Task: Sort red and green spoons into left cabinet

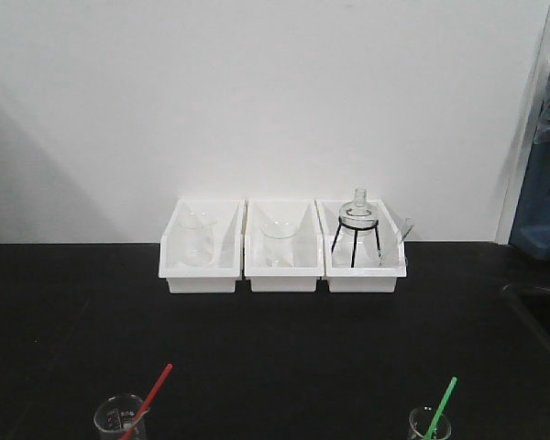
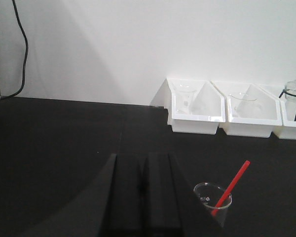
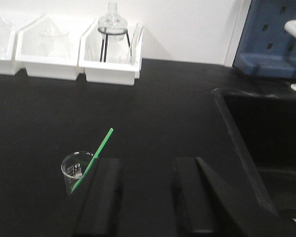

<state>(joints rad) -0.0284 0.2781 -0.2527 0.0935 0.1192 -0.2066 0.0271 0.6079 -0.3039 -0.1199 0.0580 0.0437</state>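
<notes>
Well in front of the row of white bins (image 1: 283, 280), near the front edge of the black table (image 1: 275, 339), a glass beaker (image 1: 117, 423) just outside the row's left end holds the red spoon (image 1: 152, 394). A second beaker (image 1: 429, 427) just outside the row's right end holds the green spoon (image 1: 444, 401). Each spoon stands bowl-down, its slim handle slanting out over the rim. Both look like thin plastic: very light, a little springy, and smooth enough to slip or swivel between pads. I judge a firm pinch on the bare upper handle, clear of the glass, to be the best hold. The beakers look light and breakable, and one could tip if its spoon were dragged sideways instead of drawn out along its slant. The left hand (image 2: 142, 158) hangs on the side of the red spoon's beaker away from the bins, fingers pressed together on nothing. The right hand (image 3: 145, 163) hangs likewise behind the green spoon's beaker, fingers spread wide and empty. Neither touches a spoon. The left cabinet is likely the leftmost white bin.
</notes>
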